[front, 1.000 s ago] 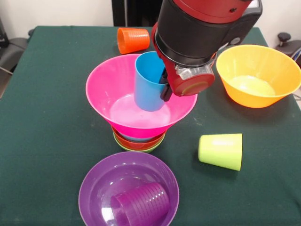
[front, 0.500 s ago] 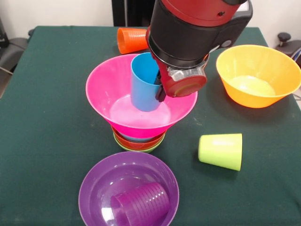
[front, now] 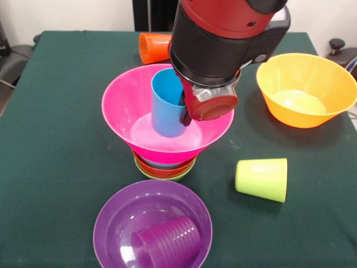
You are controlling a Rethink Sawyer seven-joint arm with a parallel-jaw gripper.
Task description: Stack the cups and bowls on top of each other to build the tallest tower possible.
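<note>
The arm (front: 223, 39), top centre of the frame, is glossy red above a broad black band — below it a red rounded block with a silver plate.

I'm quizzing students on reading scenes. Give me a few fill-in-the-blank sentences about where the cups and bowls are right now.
1. The blue cup stands inside the ____ bowl.
2. The purple cup lies on its side in the ____ bowl.
3. The lime green cup lies on the ____.
4. Nothing sits inside the ____ bowl at the right.

Missing words: pink; purple; table; yellow
</note>
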